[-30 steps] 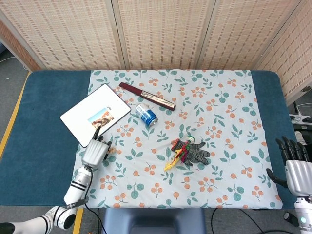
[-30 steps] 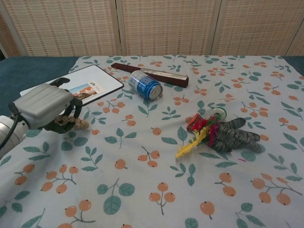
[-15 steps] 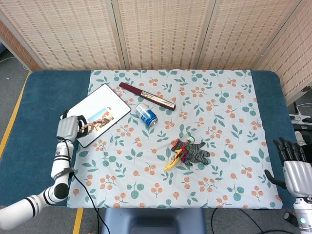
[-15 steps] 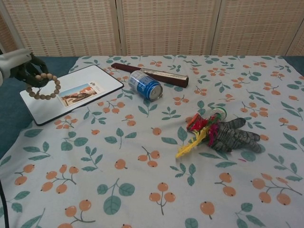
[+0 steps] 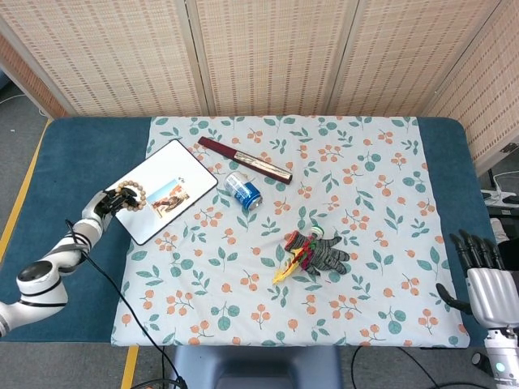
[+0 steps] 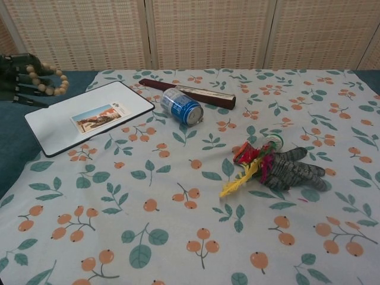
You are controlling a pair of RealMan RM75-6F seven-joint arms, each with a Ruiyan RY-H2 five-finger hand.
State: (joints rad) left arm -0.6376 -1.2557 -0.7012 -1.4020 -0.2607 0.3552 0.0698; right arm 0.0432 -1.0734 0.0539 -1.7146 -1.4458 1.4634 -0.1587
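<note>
Wooden beads [image 5: 130, 197] hang looped over the fingers of the left robot hand [image 5: 106, 203], raised off the bench [image 5: 73, 162] at the left edge of the white board [image 5: 159, 191]; in the chest view the loop [image 6: 44, 79] dangles clear of the surface, so the strand is carried by the hooked fingers and not by any rest. Left arm reaches in from the blue bench side, off the floral cloth [image 5: 365, 203]. Right robot hand [image 5: 478, 271] sits at the bench's near right corner, fingers spread, holding nothing, well apart from everything. On the cloth: blue can [image 5: 243, 191] on its side just right of the board, dark flat stick [image 5: 245, 159] behind it, grey glove [image 5: 323, 253] with a feathered toy [image 5: 290, 261] touching it mid-cloth. Nothing lies between beads and board; can and stick lie beyond the board's far right side.
</note>
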